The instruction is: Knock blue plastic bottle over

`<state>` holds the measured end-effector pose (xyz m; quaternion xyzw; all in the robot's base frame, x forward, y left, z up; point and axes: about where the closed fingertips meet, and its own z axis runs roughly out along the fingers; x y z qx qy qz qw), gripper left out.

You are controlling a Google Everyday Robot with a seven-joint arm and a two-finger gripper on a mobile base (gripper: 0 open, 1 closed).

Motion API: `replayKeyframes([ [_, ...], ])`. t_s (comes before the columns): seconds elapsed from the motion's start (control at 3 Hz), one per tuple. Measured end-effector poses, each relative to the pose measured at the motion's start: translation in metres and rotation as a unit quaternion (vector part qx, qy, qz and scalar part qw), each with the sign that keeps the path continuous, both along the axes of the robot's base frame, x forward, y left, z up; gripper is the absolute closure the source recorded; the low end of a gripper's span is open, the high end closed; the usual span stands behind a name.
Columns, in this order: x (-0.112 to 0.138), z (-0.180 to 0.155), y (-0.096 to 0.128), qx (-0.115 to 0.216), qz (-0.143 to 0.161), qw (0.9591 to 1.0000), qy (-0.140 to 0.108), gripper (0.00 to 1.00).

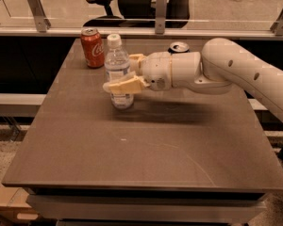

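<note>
The blue plastic bottle (pixel 116 56), clear and ribbed with a white cap and a white-and-blue label, stands upright on the brown table (pixel 146 149), at the far left. My gripper (pixel 119 72) reaches in from the right at the height of the bottle's lower half. It is open. One cream finger (pixel 125 85) crosses in front of the bottle's lower body, and the other (pixel 136 58) sits behind the bottle to its right. I cannot tell whether either finger touches the bottle.
A red Coca-Cola can (pixel 93 47) stands just left of and behind the bottle. A dark can (pixel 179 47) stands at the far edge, partly hidden behind my arm (pixel 236 69). A glass partition with metal posts (pixel 161 11) runs along the table's far side.
</note>
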<state>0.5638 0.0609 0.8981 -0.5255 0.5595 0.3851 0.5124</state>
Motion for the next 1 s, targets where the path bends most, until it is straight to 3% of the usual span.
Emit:
replayKeyframes([
  [0.67, -0.003, 0.005, -0.002, -0.018, -0.002, 0.9998, -0.004, 0.87],
  [1.0, -0.002, 0.008, -0.019, -0.041, -0.021, 0.9989, -0.004, 1.00],
])
